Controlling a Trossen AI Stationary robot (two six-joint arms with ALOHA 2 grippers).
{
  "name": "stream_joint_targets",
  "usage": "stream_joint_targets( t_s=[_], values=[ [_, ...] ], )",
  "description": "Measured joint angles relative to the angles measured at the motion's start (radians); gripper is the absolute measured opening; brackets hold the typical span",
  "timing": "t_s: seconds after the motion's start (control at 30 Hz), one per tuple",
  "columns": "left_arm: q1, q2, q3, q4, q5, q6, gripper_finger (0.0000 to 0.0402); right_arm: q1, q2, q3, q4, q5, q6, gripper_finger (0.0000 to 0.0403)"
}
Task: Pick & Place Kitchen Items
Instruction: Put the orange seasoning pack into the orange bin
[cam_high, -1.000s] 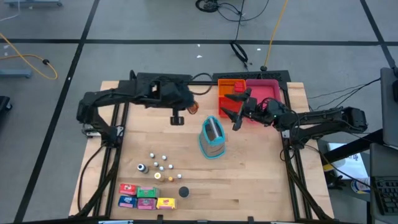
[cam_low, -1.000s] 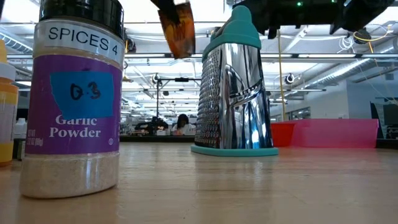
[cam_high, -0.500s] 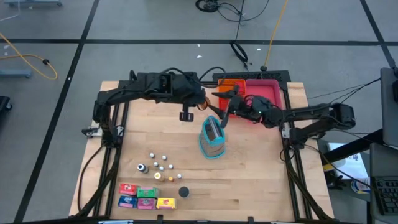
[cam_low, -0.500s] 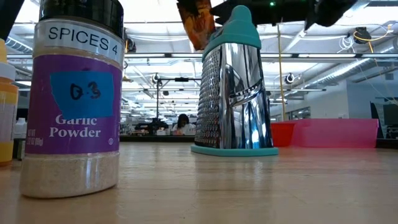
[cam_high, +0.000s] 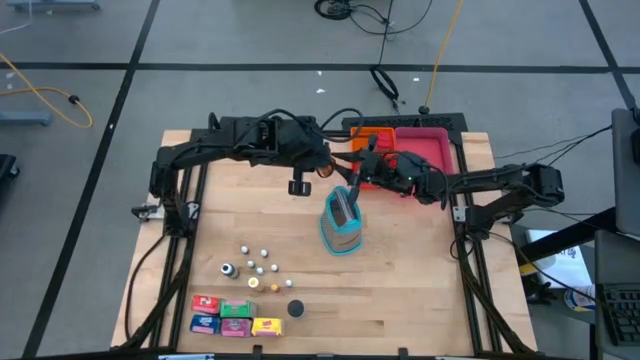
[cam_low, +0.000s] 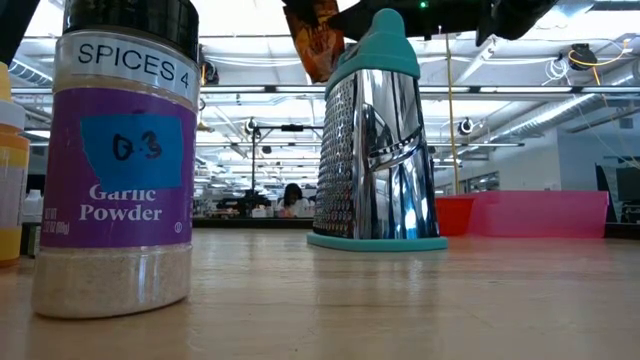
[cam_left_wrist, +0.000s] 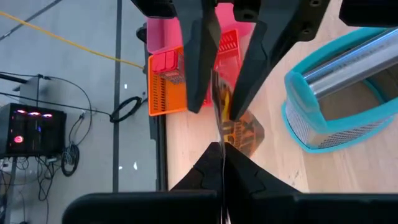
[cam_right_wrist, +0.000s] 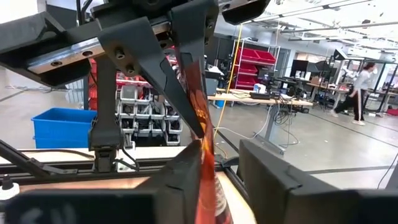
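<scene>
**Asker:** What had just changed over the table?

**Describer:** The right gripper (cam_high: 349, 180) had swung in from beside the pink tray (cam_high: 432, 146) to meet the left gripper (cam_high: 322, 166) in mid-air. They met just behind the teal-rimmed steel grater (cam_high: 342, 222). Its fingers, wide a second before, had drawn in to a narrow gap on either side of a thin orange-brown packet (cam_high: 331, 169).

**Asker:** Who held the packet?

**Describer:** The left gripper, pinched fully shut on one edge, as before. The right one straddled the packet but did not yet visibly clamp it.

**Asker:** What did that mean for the task?

**Describer:** It looked like a hand-over between the arms, nearly made. The right arm probably needed to finish closing before the left let go. The packet was off the table and not yet in either tray.

**Asker:** Did the views differ?

**Describer:** Yes. From overhead the packet was only a small orange fleck between dark fingers. The left wrist view showed the packet (cam_left_wrist: 240, 128) rising from its own closed tips, with the other arm's two fingers (cam_left_wrist: 193, 62) flanking it. It also showed the orange tray (cam_left_wrist: 166, 93) beyond. The low view showed the packet (cam_low: 313, 40) hanging above the table beside the grater's top. A garlic powder bottle (cam_low: 125, 150) stood close to that lens. Only the overhead view showed the coloured boxes (cam_high: 235, 317) waiting at the near edge.
</scene>
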Motion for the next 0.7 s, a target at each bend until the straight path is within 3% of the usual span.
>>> stream_joint_targets(
  t_s=[0.17,0.7],
  values=[
    [0.0,0.0,0.0,0.0,0.0,-0.017,0.0,0.0,0.0,0.0,-0.008,0.0,-0.028,0.0009],
    [0.0,-0.004,0.0,-0.053,-0.046,-0.057,0.002,-0.012,-0.004,0.0,-0.021,0.029,-0.03,0.0001]
  ],
)
